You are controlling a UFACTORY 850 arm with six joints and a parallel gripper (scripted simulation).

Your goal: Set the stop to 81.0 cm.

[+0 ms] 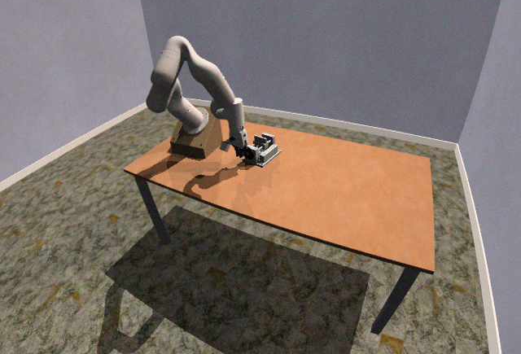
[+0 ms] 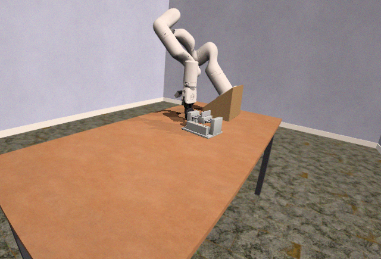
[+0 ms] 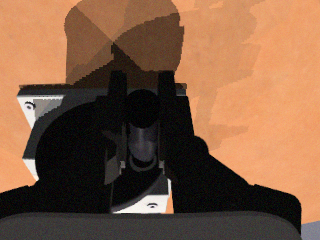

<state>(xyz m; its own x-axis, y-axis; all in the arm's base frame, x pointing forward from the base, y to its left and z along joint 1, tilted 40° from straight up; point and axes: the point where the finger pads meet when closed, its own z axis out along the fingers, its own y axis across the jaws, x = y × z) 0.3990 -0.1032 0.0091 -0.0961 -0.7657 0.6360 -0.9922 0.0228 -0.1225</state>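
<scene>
The grey stop fixture [image 1: 268, 155] [image 2: 196, 128] stands on the table. Its black handwheel [image 1: 250, 154] [image 3: 67, 155] is at the end nearest the arm. My gripper [image 1: 240, 151] [image 2: 186, 115] [image 3: 142, 91] points down beside the wheel and is shut on the handwheel's crank handle [image 3: 143, 142]. In the wrist view the wheel's disc lies mostly left of the fingers and is partly hidden by them. The stop carriage [image 2: 205, 116] sits on the rods between the end blocks. The scale's numbers are too small to read, so the stop's setting cannot be told.
The wooden wedge-shaped base [image 1: 195, 144] [image 2: 225, 105] of the arm stands behind the fixture on the table [image 1: 336, 190] [image 2: 122, 172]. The fixture's far end block [image 2: 216, 125] rises above its base plate. Arm shadows fall across the table near the gripper.
</scene>
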